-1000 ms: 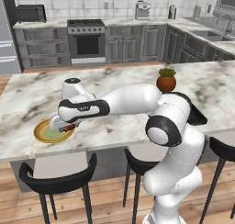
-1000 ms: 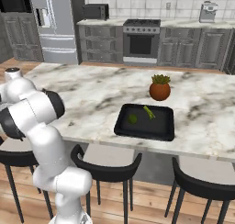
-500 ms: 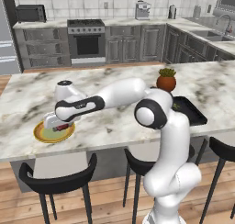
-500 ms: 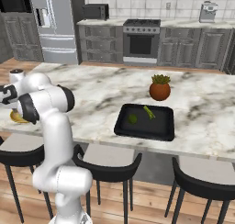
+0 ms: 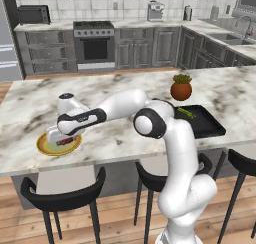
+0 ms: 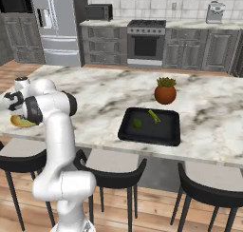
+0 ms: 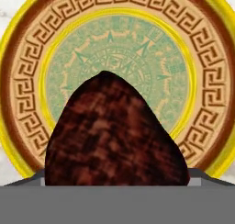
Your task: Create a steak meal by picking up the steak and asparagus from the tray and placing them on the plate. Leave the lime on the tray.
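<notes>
The fingers are hidden behind the steak (image 7: 114,131), so I cannot tell how far apart they stand or whether they grip it. The gripper (image 5: 61,139) hangs low over the plate (image 5: 44,148), with the steak at its tip above the pale green centre. Judging by this, the steak is nearly delivered; the asparagus (image 6: 154,116) and lime (image 6: 136,123) lie on the tray (image 6: 167,134).

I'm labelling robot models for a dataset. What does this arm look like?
The arm is glossy white with rounded, tubular links and dark grey joint bands at elbow and wrist. The hand section is white. No cables show, but the wrist band has a small marking. The jaws themselves are too hidden to describe.
</notes>
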